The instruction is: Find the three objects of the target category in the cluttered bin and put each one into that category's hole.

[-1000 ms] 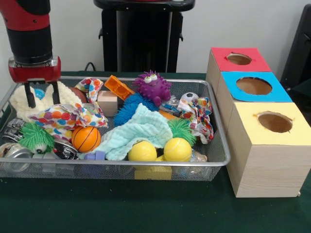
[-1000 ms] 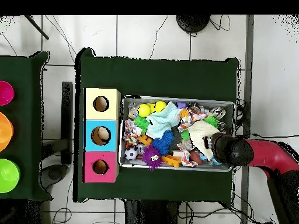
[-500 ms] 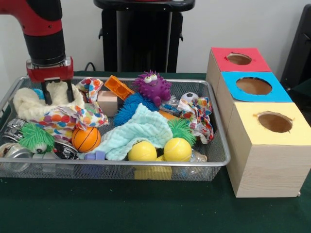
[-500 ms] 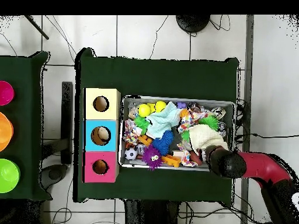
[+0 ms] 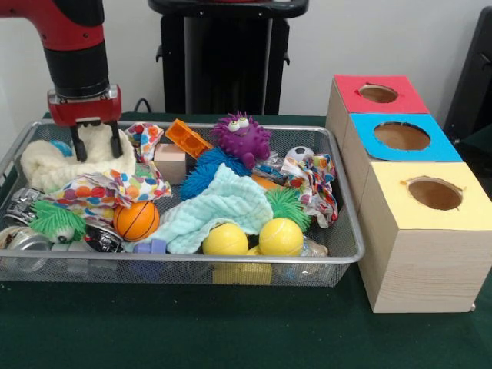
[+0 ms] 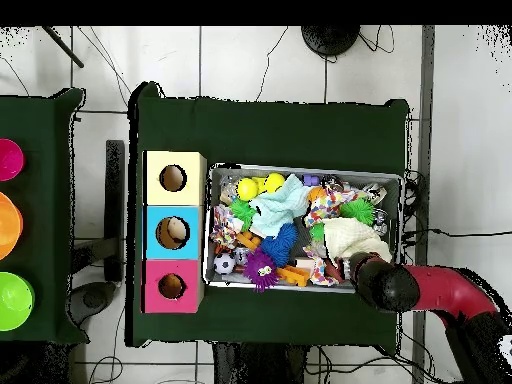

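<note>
The wire mesh bin (image 5: 192, 264) is full of clutter and also shows in the overhead view (image 6: 300, 168). My gripper (image 5: 96, 144) is at its far left corner. Its open fingers (image 5: 78, 144) stand on either side of a raised fold of a cream fluffy cloth (image 5: 54, 165). In the overhead view the arm's head (image 6: 385, 285) covers the gripper, beside the cloth (image 6: 345, 237). Near the front lie two yellow balls (image 5: 225, 240) (image 5: 280, 237) and an orange basketball (image 5: 136, 220). A small soccer ball (image 5: 301, 154) lies at the back right. The red (image 5: 380, 94), blue (image 5: 402, 137) and yellow (image 5: 434, 194) boxes with holes stand right of the bin.
Also in the bin are a purple spiky toy (image 5: 241, 137), a blue spiky ball (image 5: 204, 169), a mint cloth (image 5: 219, 204), dotted cloths (image 5: 115, 188), a green fuzzy toy (image 5: 55, 219), a wooden block (image 5: 170, 162) and an orange piece (image 5: 187, 138). The black pedestal (image 5: 227, 54) stands behind.
My gripper has moved right in the front view and towards the bin's far rim. The cloth now bunches up under the gripper.
</note>
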### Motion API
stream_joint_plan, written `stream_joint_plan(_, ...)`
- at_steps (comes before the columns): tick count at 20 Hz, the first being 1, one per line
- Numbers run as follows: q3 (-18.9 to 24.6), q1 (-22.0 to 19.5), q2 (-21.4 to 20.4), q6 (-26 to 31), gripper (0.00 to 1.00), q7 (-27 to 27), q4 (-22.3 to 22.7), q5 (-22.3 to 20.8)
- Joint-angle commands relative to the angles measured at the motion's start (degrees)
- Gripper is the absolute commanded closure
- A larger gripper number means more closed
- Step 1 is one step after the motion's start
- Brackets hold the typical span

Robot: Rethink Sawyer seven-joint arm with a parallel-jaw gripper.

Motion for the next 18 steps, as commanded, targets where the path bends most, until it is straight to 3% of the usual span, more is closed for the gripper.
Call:
stream_joint_plan(1, -1.2, 1.2, 4.0, -2.7, 0.00, -3.4, 1.5, -5.0)
stream_joint_plan(10, -5.4, 4.4, 17.5, -9.6, 0.00, -0.6, -9.0, -10.1)
stream_joint_plan(14, -5.1, 3.4, 18.4, -10.1, 0.00, -2.7, -9.4, -9.5)
stream_joint_plan(15, -5.3, 3.5, 18.3, -9.6, 1.00, -2.4, -9.3, -8.6)
stream_joint_plan(18, -5.0, 3.8, 16.5, -9.6, 1.00, -2.4, -8.2, -8.4)
